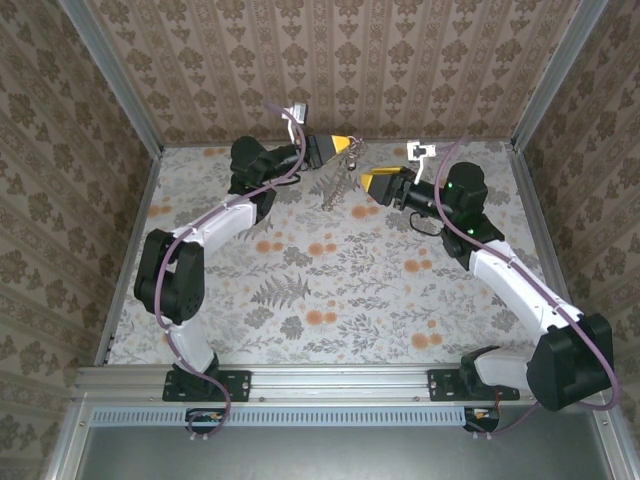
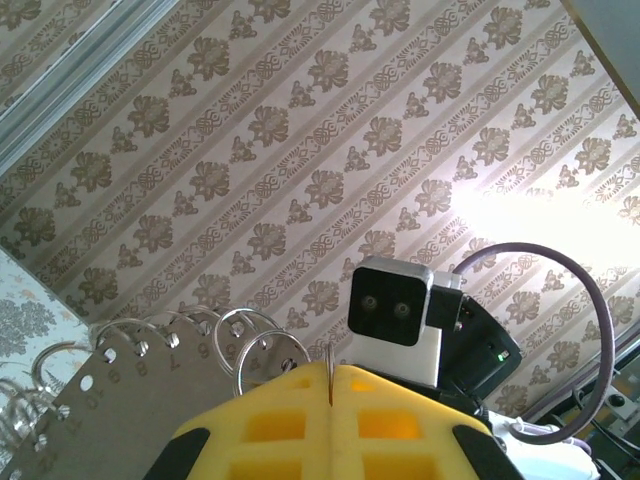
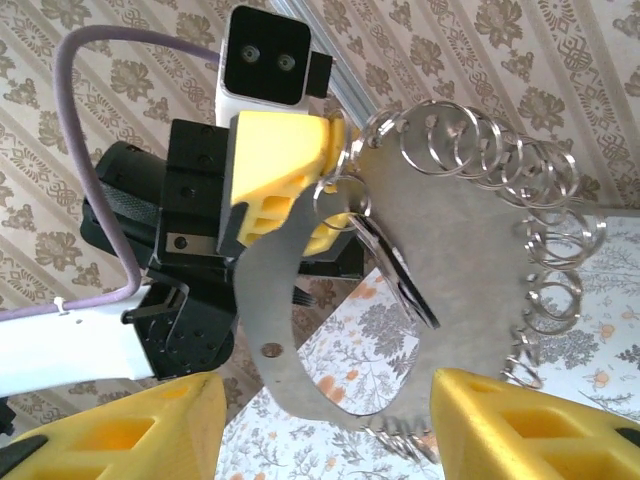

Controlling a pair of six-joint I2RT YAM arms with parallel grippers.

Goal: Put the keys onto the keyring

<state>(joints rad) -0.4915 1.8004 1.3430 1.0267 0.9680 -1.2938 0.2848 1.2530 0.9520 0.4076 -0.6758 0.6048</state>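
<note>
The left claw [image 1: 346,148] is clamped tight on the rim of the keyring [image 3: 480,250], a flat grey hoop fringed with small split rings. It holds the hoop above the floral surface [image 1: 330,290], near the surface's 12 o'clock edge. A dark key [image 3: 400,280] hangs from a ring close to the grip. The right claw [image 3: 330,390], at the left claw's 4 o'clock, stands wide open. Its fingers stop short of the hoop and grip nothing.

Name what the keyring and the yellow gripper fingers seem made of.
The keyring: thin flat sheet, dull grey, likely metal; bright wire loops along its rim glint like steel. The yellow fingers: matte, with moulded pockets, likely plastic or firm foam; the look leaves it open.
</note>
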